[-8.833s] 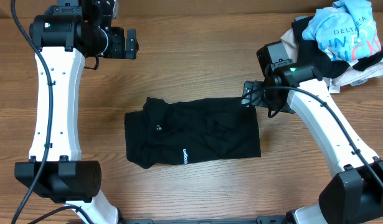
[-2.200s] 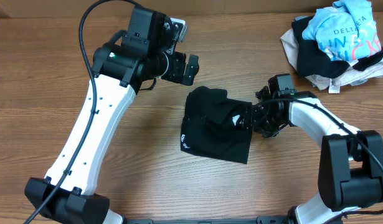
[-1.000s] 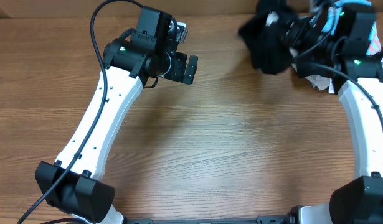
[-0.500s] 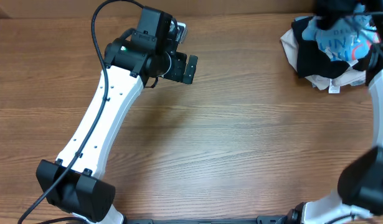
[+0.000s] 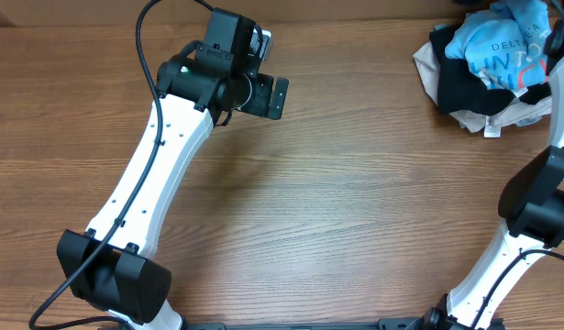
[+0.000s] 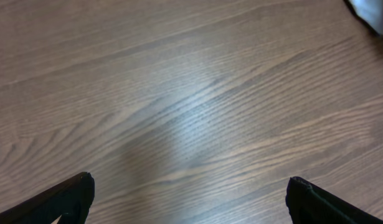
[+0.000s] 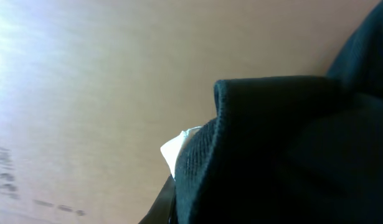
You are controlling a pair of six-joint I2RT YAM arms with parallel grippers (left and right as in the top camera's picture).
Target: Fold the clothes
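Carried off since the earlier overhead frames, the large black soft-fabric polo shirt (image 7: 291, 155) is no longer lying on the brown wood-grain tabletop (image 5: 337, 211) between the two arms. In the right wrist view it is now pressing right up against the right pincer's camera, filling the lower right, with a rolled edge curving across the middle. The right pincer's fingers are gripping that cloth.

The white left arm (image 5: 144, 192) is reaching across the tabletop, and the white right arm (image 5: 538, 211) is rising along the right edge. Well apart from the left pincer (image 5: 274, 96), a crumpled light-blue printed tee (image 5: 497, 41) is sitting on top of a heap, with a beige garment (image 5: 426, 69) and some black cloth (image 5: 465, 87) beneath it.

The left pincer is hovering over bare wood, its fingers (image 6: 60, 199) spreading wide with nothing between them.

A small white tag (image 7: 175, 149) is peeking out beside the polo's rolled edge.
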